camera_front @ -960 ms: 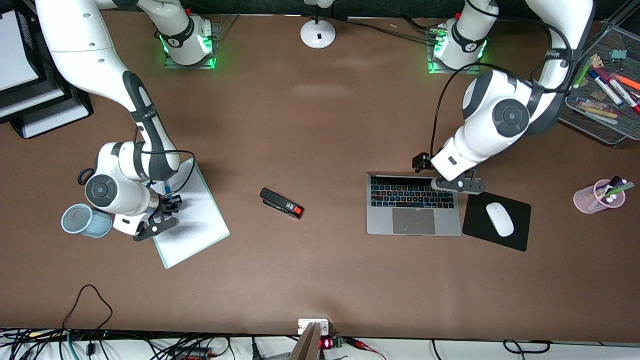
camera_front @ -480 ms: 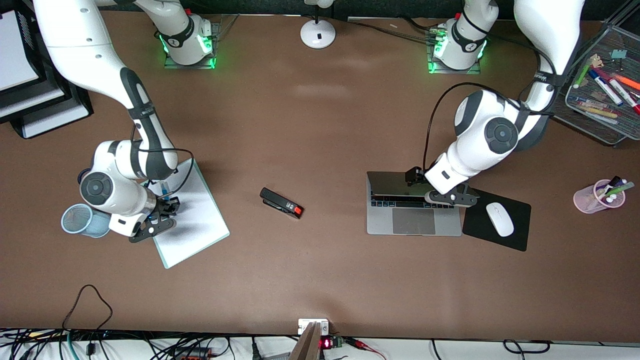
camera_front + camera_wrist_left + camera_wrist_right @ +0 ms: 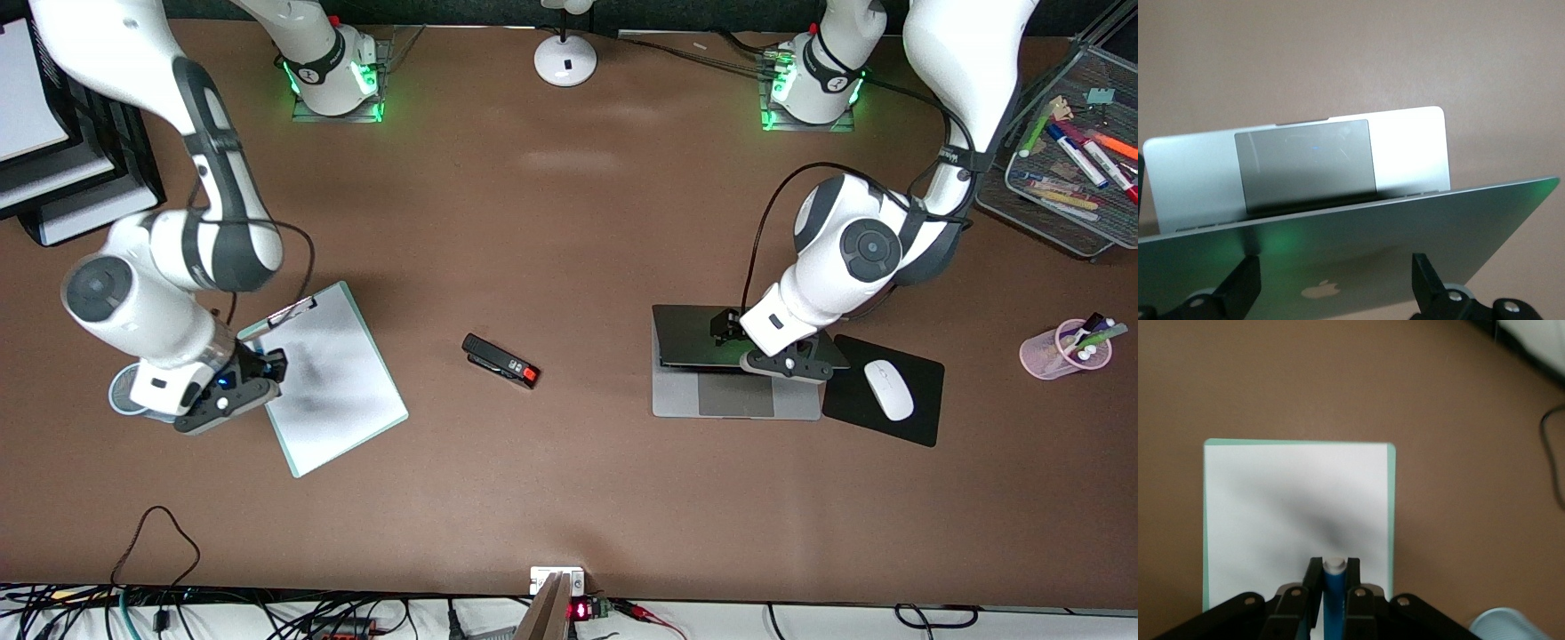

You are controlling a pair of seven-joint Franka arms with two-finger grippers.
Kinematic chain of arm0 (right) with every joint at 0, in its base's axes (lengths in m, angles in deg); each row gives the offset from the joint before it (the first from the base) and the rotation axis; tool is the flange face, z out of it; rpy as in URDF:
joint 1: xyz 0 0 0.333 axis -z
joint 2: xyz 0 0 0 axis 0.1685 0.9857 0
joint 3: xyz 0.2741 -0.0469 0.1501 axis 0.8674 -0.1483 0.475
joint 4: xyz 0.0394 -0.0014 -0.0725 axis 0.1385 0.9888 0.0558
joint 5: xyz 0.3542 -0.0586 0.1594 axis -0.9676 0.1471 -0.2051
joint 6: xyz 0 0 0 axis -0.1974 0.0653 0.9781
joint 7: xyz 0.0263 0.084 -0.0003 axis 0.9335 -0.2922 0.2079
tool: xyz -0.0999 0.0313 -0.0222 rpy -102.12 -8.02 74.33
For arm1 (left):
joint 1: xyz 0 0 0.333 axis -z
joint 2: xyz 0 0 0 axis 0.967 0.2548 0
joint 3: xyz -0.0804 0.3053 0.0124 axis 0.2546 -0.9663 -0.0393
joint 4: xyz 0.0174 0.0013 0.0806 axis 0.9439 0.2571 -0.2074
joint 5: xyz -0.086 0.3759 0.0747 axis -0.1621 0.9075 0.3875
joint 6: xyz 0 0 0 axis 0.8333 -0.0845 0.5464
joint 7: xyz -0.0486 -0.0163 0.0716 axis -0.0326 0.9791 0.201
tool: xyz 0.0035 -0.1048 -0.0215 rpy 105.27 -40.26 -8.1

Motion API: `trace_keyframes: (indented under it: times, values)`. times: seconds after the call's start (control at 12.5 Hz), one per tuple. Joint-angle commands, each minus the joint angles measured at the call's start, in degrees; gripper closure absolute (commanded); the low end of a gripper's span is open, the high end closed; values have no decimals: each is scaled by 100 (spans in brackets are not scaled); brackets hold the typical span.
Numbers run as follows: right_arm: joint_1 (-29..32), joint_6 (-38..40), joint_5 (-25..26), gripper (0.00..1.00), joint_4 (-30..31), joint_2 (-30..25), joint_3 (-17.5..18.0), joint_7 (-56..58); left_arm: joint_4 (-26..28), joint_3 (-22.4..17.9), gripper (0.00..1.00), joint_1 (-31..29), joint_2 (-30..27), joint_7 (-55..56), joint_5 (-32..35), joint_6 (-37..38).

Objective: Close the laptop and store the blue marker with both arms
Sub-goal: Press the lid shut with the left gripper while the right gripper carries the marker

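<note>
Front view: my right gripper (image 3: 233, 391) hangs over the edge of the white clipboard (image 3: 331, 378) at the right arm's end of the table, fingers clamped on the blue marker (image 3: 221, 381), which shows only as a blue glint between them. The pale blue mesh cup (image 3: 122, 397), where I judge the marker belongs, lies just beside the gripper, toward the table's end and partly hidden under the wrist. At the left arm's end, my left gripper (image 3: 787, 363) presses on the lid of the laptop (image 3: 702, 391), beside the black mouse pad (image 3: 916, 418).

Left wrist view: the lid is tilted low over the grey trackpad (image 3: 1308, 163), not yet flat; the left gripper's fingers (image 3: 1238, 290) stand wide apart against the lid's outer face, either side of the logo.

Right wrist view: the marker (image 3: 1333, 600) stands upright in the grip, its long axis vertical, pale tip showing; the cup's rim (image 3: 1508, 627) peeks in beside it.

A second ago the keys showed fully and the marker was down at the clipboard; since then the lid has dropped over the keyboard, and the right arm has lifted and swung toward the cup.
</note>
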State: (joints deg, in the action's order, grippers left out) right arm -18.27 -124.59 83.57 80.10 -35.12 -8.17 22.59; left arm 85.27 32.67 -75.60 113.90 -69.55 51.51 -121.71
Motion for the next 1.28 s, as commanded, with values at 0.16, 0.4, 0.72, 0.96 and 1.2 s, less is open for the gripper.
trace_keyframes:
  times: [0.16,0.4,0.72,0.96,1.2]
  values:
    - [232,7,-426,93,134,-656,-21,2440,-497,-30,0,97,618,37,126,-373]
    - [610,25,-1795,93,125,-719,-48,4944,-646,-30,0,106,803,29,126,-392]
    - [1198,715,-3185,94,56,-701,-48,7523,-664,-48,0,141,1058,20,178,-708]
    - [1498,1561,-3496,94,11,-675,-48,8745,-664,-57,0,141,1268,29,398,-944]
    - [1753,2019,-3434,94,-217,-596,-56,9704,-664,-83,0,150,1409,29,398,-1129]
